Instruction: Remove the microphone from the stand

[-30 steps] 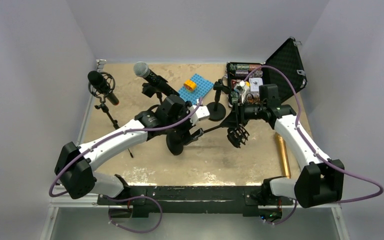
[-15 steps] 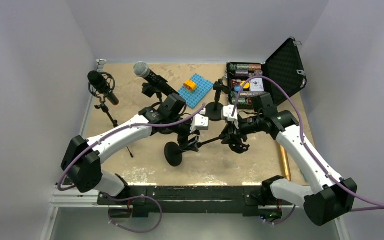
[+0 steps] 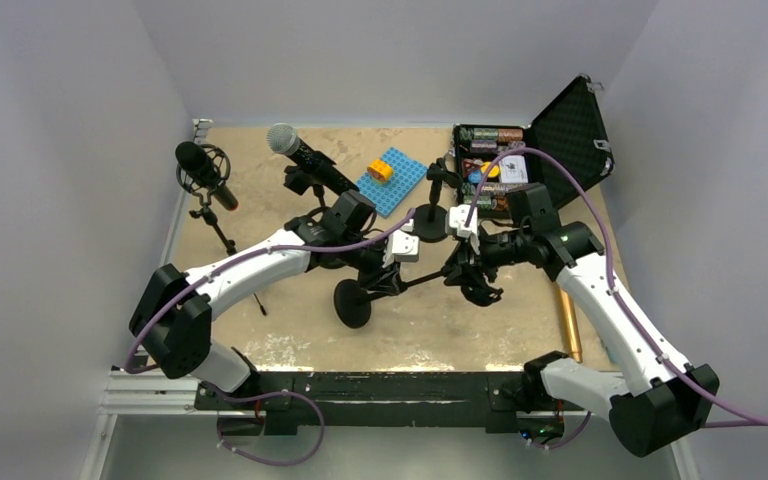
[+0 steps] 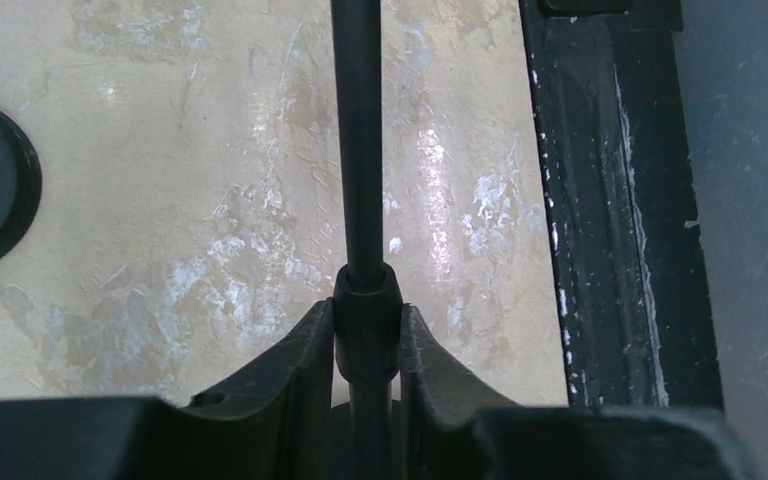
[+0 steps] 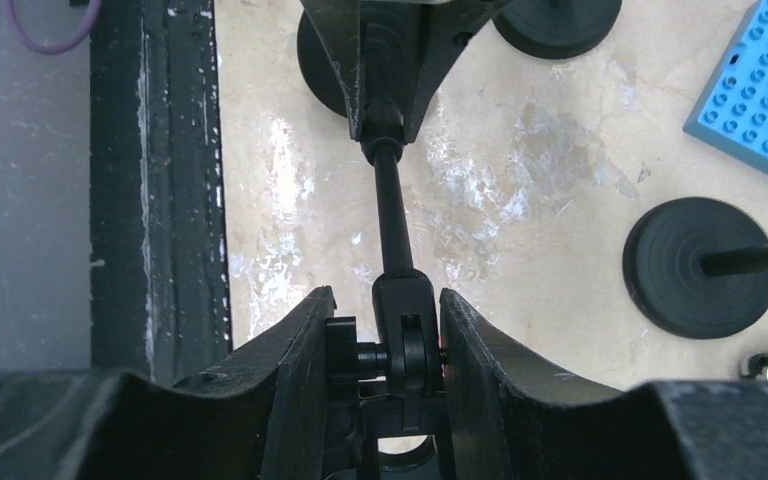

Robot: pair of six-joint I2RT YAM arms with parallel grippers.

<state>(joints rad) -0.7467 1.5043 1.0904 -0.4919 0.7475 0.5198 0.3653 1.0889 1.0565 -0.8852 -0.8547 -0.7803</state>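
Now left end effector (image 4: 365, 312) clamps the stand's pole (image 4: 357, 130), which runs straight to right end effector (image 5: 385, 300) gripping its joint (image 5: 403, 292).

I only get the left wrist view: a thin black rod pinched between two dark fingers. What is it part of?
Observer: A black microphone stand; the top view shows its round black base tipped on its side beside the left tool.
Operator: Who holds the other end?
Observer: The right tool, closed around the stand's hinged joint.
Operator: Any microphones nearby?
Observer: Two at the far left, on other stands: a silver-headed handheld microphone and a black microphone.
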